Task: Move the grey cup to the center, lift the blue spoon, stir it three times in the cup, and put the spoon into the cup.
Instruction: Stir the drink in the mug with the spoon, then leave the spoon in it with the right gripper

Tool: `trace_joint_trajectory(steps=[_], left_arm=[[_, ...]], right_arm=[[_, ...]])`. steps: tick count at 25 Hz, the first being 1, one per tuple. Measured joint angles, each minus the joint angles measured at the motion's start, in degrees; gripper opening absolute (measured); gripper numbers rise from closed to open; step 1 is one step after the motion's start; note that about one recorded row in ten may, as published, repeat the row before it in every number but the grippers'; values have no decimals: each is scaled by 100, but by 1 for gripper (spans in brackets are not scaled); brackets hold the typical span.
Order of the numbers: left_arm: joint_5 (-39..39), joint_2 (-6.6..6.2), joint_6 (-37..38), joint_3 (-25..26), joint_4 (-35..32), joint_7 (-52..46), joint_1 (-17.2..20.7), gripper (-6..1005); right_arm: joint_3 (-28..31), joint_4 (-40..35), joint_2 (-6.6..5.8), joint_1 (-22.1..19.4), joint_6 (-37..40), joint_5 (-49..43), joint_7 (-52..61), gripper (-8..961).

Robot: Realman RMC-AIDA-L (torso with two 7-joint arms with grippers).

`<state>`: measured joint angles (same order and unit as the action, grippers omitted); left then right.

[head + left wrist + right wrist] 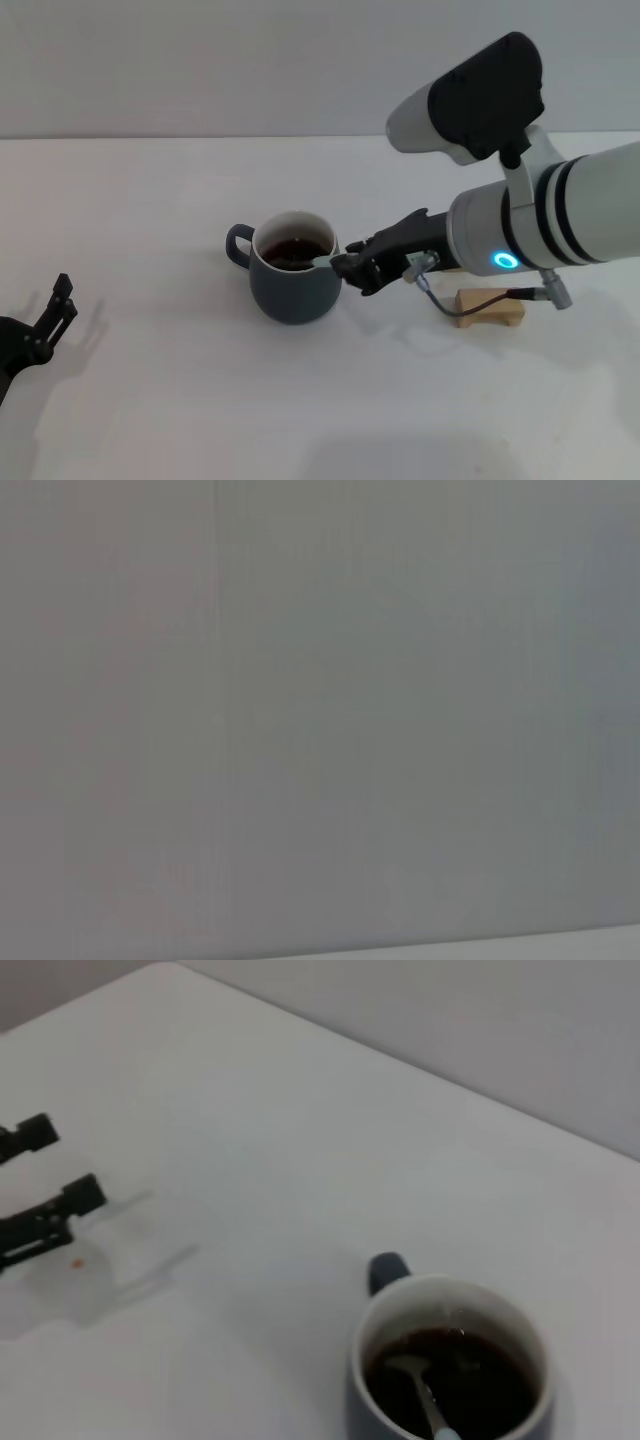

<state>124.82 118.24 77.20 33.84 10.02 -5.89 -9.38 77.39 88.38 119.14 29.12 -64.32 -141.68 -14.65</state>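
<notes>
1. Mug: grey cup (295, 266), rounded, slate-coloured outside and white inside, holding dark brown liquid. It stands upright near the middle of the worktop (150, 200), its loop handle turned toward the robot's left. That central spot fits the task's first step, which looks done.
2. Utensil: blue spoon (428, 1400), metal bowl sunk in the liquid, stem slanting up over the rim on the cup's right side. The tilt suits stirring, with the handle kept outside the cup.
3. Right pincer (352, 268): at the cup's right rim, clenched on the pale blue handle. The grip is low and close to the rim, probably to steer the bowl in small circles. How many stirs are complete cannot be judged.
4. Left pincer (48, 318): parked at the near left edge of the worktop, well apart from the cup, fingers spread, grasping nothing.
5. Wooden block (490, 306): lying on the worktop under the right arm, untouched.
6. Surface and room: plain white matt worktop; bare pale grey wall behind.
</notes>
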Motion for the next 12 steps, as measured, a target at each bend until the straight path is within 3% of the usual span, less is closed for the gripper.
trace_joint_trajectory(steps=[12], left_arm=[[21,-3,93,-19,26,0,76,862]], right_arm=[[-72,-446,-8,322,447,132,-45,162]])
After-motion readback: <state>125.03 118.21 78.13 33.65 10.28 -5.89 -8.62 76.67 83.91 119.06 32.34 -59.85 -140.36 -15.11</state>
